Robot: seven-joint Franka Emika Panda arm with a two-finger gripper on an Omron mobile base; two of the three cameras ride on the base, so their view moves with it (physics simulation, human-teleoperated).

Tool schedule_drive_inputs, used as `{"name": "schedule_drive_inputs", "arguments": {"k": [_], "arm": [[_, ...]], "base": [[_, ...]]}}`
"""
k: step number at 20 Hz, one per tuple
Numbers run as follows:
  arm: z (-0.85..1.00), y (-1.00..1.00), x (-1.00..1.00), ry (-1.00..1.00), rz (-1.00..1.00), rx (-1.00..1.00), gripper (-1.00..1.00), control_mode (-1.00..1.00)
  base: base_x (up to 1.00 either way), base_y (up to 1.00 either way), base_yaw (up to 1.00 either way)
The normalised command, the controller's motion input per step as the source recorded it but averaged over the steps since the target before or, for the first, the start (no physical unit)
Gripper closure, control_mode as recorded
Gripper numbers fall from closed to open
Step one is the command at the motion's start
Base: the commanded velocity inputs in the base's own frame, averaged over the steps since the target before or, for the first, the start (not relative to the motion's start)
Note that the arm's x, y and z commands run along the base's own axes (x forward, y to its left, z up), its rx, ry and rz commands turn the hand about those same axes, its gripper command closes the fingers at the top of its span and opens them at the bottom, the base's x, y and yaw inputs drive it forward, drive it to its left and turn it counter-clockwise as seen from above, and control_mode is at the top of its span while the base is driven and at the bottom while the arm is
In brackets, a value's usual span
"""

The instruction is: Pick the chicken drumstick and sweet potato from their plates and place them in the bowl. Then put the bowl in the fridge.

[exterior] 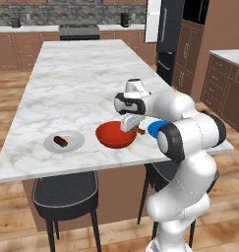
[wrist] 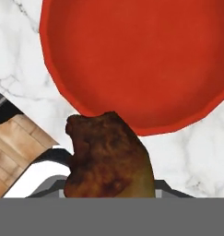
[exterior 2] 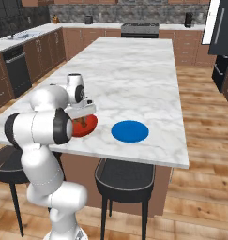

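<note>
**Drumstick held over the bowl's rim**

The marble counter [exterior: 81, 78] carries everything along its near edge. The red-orange bowl [exterior: 111, 136] sits midway, the blue plate [exterior 2: 129, 131] just beside it toward the right corner, the pale plate [exterior: 74, 140] toward the left with the dark sweet potato [exterior: 61, 141] on it. The tool [exterior: 129, 124] grips the chicken drumstick [wrist: 109, 156] above the bowl's rim.

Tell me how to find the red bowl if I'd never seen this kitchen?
Look at the big white marble island in the middle of the kitchen, at the near edge above the dark stools. The bowl sits there between a pale plate and a flat blue plate. It is the one glossy red-orange dish, deeper than either plate.
</note>
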Motion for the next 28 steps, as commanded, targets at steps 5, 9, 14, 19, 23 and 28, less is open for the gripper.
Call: {"name": "schedule_drive_inputs", "arguments": {"k": [5,9,14,19,23,28], "arm": [[0.0,0.6,0.11,0.0,0.12,0.0,1.0,-1.0],[-0.08,0.42,0.28,0.0,0.18,0.01,1.0,-1.0],[-0.22,0.18,0.38,-0.07,0.29,0.08,1.0,-1.0],[-0.28,0.04,0.33,-0.1,0.27,0.09,1.0,-1.0],[-0.21,0.0,-0.03,0.0,0.2,0.03,1.0,-1.0],[-0.33,0.0,0.08,0.06,0.1,-0.01,1.0,-1.0]], "base": [[0.0,0.0,0.0],[0.0,0.0,0.0],[0.0,0.0,0.0],[0.0,0.0,0.0],[0.0,0.0,0.0],[0.0,0.0,0.0]]}}
